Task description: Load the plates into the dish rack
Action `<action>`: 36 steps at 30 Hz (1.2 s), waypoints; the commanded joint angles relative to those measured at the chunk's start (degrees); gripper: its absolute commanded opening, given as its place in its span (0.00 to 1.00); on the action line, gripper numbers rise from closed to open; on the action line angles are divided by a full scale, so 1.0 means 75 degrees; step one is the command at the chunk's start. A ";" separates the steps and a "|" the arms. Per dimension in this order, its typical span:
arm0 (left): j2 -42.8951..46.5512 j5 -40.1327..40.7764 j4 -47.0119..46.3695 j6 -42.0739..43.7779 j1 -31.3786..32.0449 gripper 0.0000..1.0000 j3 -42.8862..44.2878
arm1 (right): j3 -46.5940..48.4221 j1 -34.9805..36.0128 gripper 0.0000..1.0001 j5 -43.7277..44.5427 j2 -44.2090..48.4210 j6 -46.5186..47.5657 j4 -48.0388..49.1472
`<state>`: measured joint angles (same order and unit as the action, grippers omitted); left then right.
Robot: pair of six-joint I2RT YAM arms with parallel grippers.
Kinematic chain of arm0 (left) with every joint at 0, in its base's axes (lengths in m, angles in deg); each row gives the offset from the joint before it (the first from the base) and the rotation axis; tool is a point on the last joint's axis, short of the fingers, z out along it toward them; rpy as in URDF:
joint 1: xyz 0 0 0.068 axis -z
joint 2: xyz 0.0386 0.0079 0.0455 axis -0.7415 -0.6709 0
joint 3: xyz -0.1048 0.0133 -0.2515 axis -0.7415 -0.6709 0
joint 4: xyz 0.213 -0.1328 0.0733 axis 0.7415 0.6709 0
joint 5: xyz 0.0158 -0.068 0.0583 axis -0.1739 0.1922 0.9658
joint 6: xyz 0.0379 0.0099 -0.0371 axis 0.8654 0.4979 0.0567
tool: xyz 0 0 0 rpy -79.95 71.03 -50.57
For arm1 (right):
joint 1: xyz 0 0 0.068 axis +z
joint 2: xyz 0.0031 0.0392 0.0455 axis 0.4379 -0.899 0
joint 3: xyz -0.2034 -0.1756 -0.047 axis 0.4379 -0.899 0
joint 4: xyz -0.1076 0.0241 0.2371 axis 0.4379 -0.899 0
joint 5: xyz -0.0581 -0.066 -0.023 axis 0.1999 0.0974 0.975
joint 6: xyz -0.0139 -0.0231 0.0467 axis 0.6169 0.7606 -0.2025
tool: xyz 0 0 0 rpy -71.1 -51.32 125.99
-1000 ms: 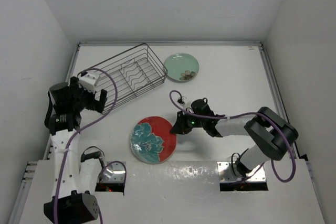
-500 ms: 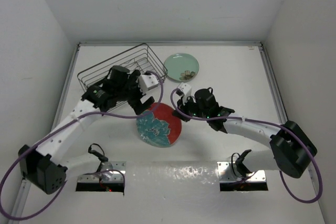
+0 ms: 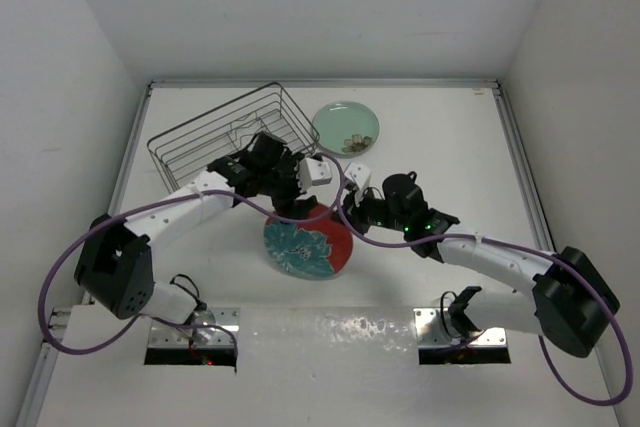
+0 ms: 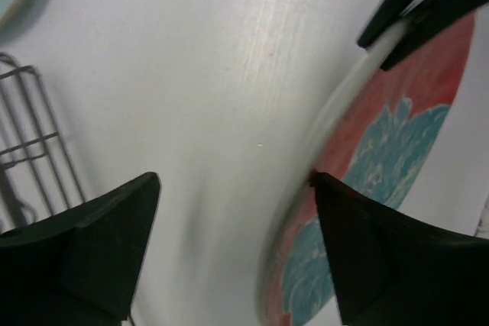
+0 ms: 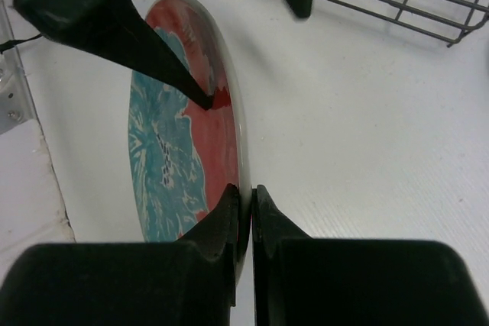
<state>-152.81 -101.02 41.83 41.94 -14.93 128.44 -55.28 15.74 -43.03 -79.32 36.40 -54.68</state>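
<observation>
- Red-and-teal plate (image 3: 305,247) is tipped up on edge just in front of the dish rack (image 3: 235,137), probably for a handover.
- Right gripper (image 5: 246,198) pinches its rim, holding it up.
- Left gripper (image 4: 235,181) straddles the plate, jaws spread, not gripping.
- Mint plate (image 3: 345,128) lies flat beside the rack.

- A round red-and-teal flowered plate (image 3: 305,247) is held tilted above the white bench (image 3: 440,137) at frame centre.
- The left end effector (image 3: 292,203) sits at its upper rim; the right end effector (image 3: 349,217) meets its right rim.
- A dark wire dish rack (image 3: 232,137) lies upper left, with a pale mint-green round plate (image 3: 345,128) just right of it.
</observation>
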 commanded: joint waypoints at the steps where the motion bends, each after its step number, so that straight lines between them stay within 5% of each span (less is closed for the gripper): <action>1: -0.0283 -0.0618 -0.0173 0.0335 0.0133 0.75 -0.0025 | 0.0035 -0.0007 0.00 -0.0193 0.0383 0.0384 0.1009; 3: -0.0308 -0.0748 -0.0066 0.0127 0.0133 0.14 0.0162 | 0.0000 -0.0007 0.00 -0.0170 0.0477 0.0360 0.0986; 4: -0.0249 -0.0701 -0.0135 -0.0037 0.0122 0.00 0.0210 | -0.0012 -0.0007 0.00 -0.0147 0.0524 0.0372 0.0974; 12: 0.0887 -0.0678 -0.0098 -0.1101 0.0121 0.00 0.0737 | 0.0128 -0.0007 0.05 0.0801 0.1273 0.0431 -0.0208; 13: 0.1027 -0.0550 -0.0182 -0.1268 0.0121 0.00 0.0807 | 0.0129 -0.0019 0.17 0.0988 0.1564 0.0431 -0.0569; 14: 0.1063 -0.0421 -0.0252 -0.1571 0.0121 0.00 0.0982 | 0.0117 -0.0007 0.55 0.1362 0.1741 0.0431 -0.0712; 15: 0.1087 -0.0304 -0.0415 -0.1714 0.0121 0.00 0.1111 | 0.0094 -0.0019 0.66 0.1597 0.1940 0.0419 -0.0853; 19: 0.1006 0.0713 -0.0487 -0.1938 0.0110 0.00 0.1966 | -0.0059 -0.0019 0.87 0.2711 0.3030 0.0185 -0.1555; 27: 0.0888 0.2413 -0.0849 -0.1529 0.0075 0.00 0.3900 | -0.0446 -0.0019 0.93 0.3170 0.4379 0.0302 -0.2518; 36: -0.0201 0.4431 -0.2009 0.0030 -0.1623 0.00 0.4500 | -0.0656 -0.0019 0.93 0.3159 0.4099 0.0196 -0.2296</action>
<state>-153.80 -76.19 39.18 36.45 -23.44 160.59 -59.87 15.46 -20.10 -48.09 38.61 -73.20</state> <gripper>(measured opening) 0.073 0.928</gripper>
